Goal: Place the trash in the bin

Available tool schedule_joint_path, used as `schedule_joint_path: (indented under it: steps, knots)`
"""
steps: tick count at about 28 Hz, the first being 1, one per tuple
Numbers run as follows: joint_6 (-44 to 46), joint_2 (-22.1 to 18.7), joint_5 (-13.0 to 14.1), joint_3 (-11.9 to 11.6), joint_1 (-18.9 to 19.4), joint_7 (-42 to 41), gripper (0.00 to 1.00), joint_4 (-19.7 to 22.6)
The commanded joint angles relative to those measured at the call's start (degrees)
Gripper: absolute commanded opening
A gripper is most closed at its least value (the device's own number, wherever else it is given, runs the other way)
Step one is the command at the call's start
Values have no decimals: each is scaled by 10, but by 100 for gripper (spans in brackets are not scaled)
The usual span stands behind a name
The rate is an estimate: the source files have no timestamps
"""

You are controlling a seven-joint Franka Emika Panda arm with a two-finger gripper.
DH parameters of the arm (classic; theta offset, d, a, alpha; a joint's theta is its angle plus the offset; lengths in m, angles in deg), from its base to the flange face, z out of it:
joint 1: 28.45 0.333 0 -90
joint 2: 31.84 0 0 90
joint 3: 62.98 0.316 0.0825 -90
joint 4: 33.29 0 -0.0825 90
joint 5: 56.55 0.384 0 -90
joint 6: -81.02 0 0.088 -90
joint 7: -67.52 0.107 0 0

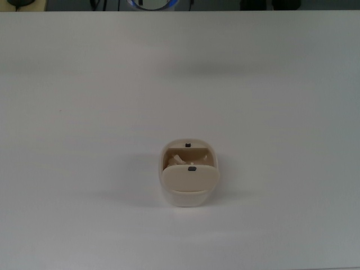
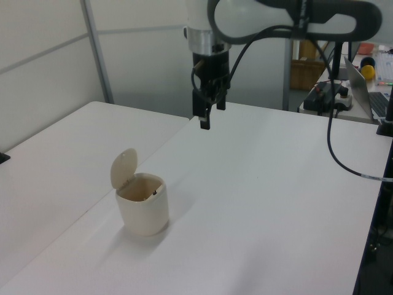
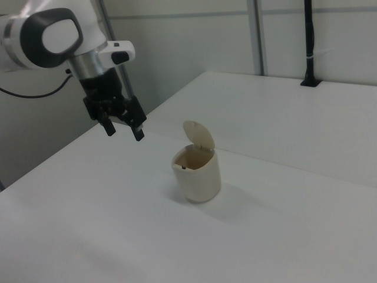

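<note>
Right view showed the gripper [image 3: 123, 128] open and empty, raised beside the bin [image 3: 197, 174]; the trash [image 1: 175, 160] lay inside, lid up.

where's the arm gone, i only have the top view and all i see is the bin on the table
Observer: The gripper hangs in the air well away from the bin, off to the right view's left of it.
Operator: is it carrying anything
Observer: No. In the right view its fingers are spread apart with nothing between them.
Operator: how far up is the lid
Observer: The lid stands nearly upright at the bin's rim in the left view, so the mouth is open. The paper wad you can see inside does not show from either side view.
</note>
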Motion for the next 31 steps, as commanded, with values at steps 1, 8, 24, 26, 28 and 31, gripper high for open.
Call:
schedule_joint_path:
  steps: [1, 8, 24, 26, 28, 31]
  knots:
    - [21, -33, -5, -4, 0, 9, 100, 19]
    - [19, -28, -3, -19, 0, -1, 100, 28]
    - [-38, -24, 30, -62, 0, -30, 100, 81]
    - [-38, -23, 40, -68, 0, -30, 100, 81]
    - [-38, -22, 49, -79, -1, -30, 100, 80]
    - [-37, -22, 50, -89, -1, -46, 100, 79]
